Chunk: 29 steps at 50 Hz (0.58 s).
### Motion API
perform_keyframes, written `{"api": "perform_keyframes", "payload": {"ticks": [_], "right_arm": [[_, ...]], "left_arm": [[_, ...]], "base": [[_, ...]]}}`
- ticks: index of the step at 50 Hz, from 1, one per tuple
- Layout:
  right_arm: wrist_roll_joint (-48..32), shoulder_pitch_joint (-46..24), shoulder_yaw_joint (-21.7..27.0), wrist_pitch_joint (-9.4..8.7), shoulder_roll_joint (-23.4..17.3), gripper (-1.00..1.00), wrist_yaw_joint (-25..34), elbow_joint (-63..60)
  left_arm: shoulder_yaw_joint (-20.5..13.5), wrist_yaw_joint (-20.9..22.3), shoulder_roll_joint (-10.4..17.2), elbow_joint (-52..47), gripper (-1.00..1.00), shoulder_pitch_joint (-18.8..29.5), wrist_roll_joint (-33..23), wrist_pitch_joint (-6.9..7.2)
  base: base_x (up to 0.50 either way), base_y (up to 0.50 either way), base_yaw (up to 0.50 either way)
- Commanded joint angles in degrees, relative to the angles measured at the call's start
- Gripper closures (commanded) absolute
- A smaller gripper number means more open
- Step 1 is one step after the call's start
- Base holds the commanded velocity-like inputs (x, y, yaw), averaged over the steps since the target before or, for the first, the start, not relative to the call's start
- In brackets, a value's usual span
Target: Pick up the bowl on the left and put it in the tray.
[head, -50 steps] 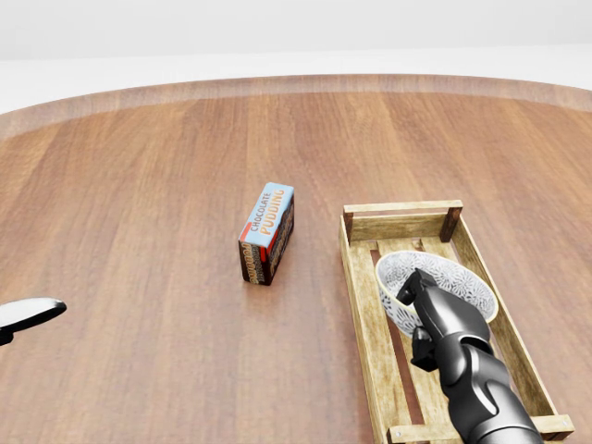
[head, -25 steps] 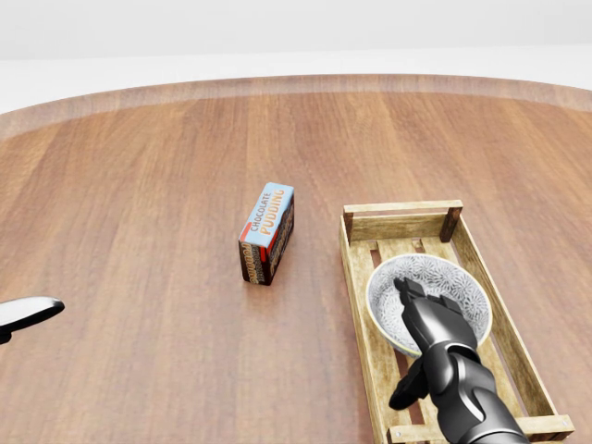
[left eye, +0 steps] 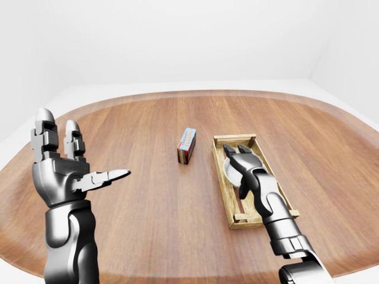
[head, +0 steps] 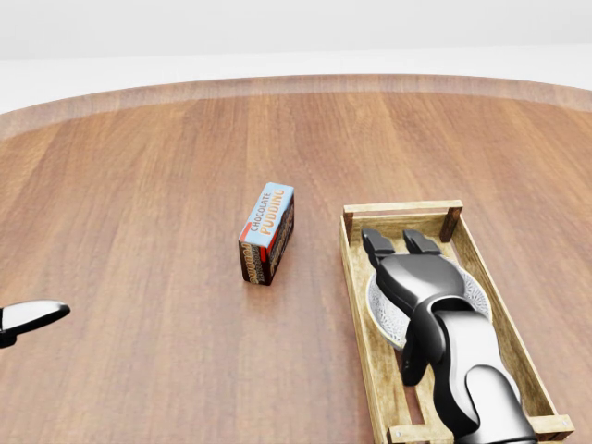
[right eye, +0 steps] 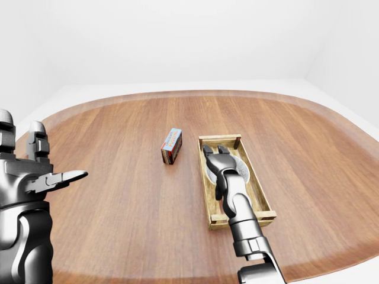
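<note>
The patterned white bowl (head: 382, 313) lies flat inside the wooden tray (head: 401, 208), right of centre in the head view. My right hand (head: 398, 243) hovers over the bowl and hides most of it. Its fingers (head: 375, 242) are stretched towards the tray's top end, open and not closed round the rim. My left hand (left eye: 80, 151) is raised at the left of the left-eye view, open and empty, far from the tray. Only its thumb tip (head: 32, 314) shows in the head view.
A chocolate pudding box (head: 268, 232) stands on the round wooden table (head: 139, 185), a little left of the tray. The table's curved edge (left eye: 177, 93) runs along the top, with white floor and walls beyond.
A second ago the bowl hung tilted in my right hand over the tray. It now lies flat in the tray, and the hand has let go and slid towards the tray's top end.
</note>
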<state>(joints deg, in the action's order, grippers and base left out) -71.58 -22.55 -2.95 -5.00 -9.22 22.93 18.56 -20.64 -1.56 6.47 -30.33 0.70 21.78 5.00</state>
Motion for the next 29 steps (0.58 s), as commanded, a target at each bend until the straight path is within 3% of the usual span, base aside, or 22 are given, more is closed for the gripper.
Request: {"api": "perform_keyframes", "payload": {"ticks": [1, 29], "right_arm": [[-17.20, 0.52, 2.23, 0.00, 2.27, -1.00, 16.80, -17.33], [-40.48, -3.06, 1.50, 0.00, 12.38, -1.00, 17.07, -44.40]], "left_arm": [[0.20, 0.23, -0.17, 0.06, -1.00, -0.08, -0.26, 0.00], [-0.34, -0.01, 0.08, -0.43, -1.00, 0.09, 0.41, 0.00]], "base": [[0.00, 0.00, 0.00], [0.00, 0.00, 0.00]]}}
